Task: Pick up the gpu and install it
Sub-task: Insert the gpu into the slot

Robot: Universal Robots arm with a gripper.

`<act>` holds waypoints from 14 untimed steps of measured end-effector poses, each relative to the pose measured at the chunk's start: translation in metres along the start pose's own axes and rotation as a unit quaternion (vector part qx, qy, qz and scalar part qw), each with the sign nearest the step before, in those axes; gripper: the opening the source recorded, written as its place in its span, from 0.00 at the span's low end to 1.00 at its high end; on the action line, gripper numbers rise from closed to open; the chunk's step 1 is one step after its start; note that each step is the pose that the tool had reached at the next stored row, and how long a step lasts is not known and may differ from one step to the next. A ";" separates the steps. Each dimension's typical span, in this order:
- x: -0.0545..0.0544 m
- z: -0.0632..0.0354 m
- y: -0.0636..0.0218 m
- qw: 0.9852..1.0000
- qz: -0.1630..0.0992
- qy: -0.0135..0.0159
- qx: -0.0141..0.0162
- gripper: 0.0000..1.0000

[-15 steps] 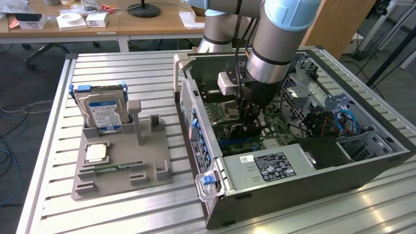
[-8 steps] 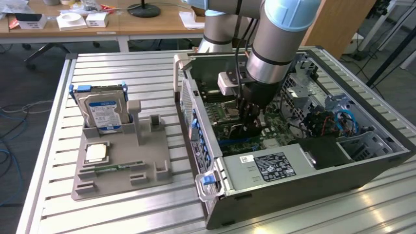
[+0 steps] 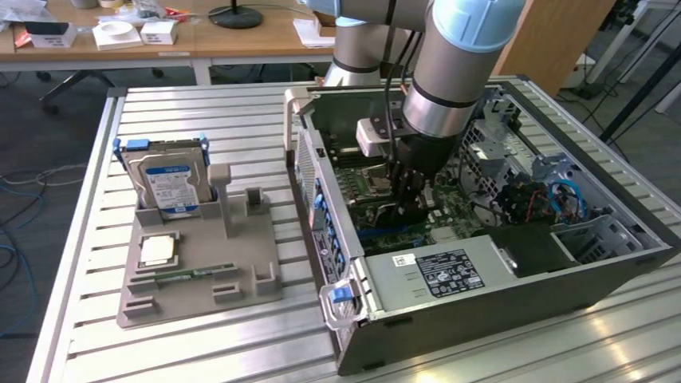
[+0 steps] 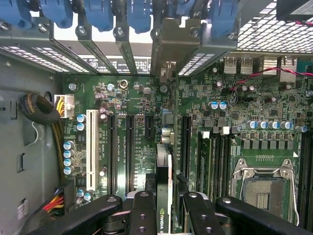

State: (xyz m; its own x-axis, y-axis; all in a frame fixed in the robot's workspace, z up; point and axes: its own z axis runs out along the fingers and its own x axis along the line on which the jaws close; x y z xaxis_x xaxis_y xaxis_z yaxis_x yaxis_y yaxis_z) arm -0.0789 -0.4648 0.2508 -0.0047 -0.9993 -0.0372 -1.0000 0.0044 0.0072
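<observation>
Wrist view: my tool (image 4: 167, 209) is clamped on the gpu (image 4: 164, 161), edge-on over the motherboard (image 4: 122, 93), so it's picked up, but I can't tell if it's seated.

The one marking that reads clearly is the NVIDIA name with its green logo, printed on the gpu (image 4: 164, 196) in the wrist view. On the power supply (image 3: 394, 291), the black label (image 3: 455, 273) and the white sticker (image 3: 406, 259) carry print too fine to read. The same goes for the blue label (image 3: 171, 187) on the hard drive (image 3: 159, 155) and the white lettering on the motherboard (image 4: 142, 147).
</observation>
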 end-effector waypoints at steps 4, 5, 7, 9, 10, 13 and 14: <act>0.000 0.0004 0.0000 1.000 0.000 0.000 0.000 0.26; 0.000 0.0009 0.0000 1.000 0.000 0.000 0.000 0.26; 0.000 0.0010 0.0000 1.000 0.000 0.000 0.000 0.26; 0.000 0.0009 0.0000 1.000 0.000 0.000 0.000 0.26; 0.000 0.0010 0.0000 1.000 0.000 0.000 0.000 0.26; 0.000 0.0014 0.0000 1.000 0.000 0.000 0.000 0.26; 0.000 0.0015 0.0000 1.000 0.000 0.000 0.000 0.26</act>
State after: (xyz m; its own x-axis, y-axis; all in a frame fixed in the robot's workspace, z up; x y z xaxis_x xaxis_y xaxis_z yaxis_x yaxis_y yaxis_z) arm -0.0789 -0.4648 0.2493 -0.0047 -0.9993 -0.0372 -1.0000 0.0044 0.0073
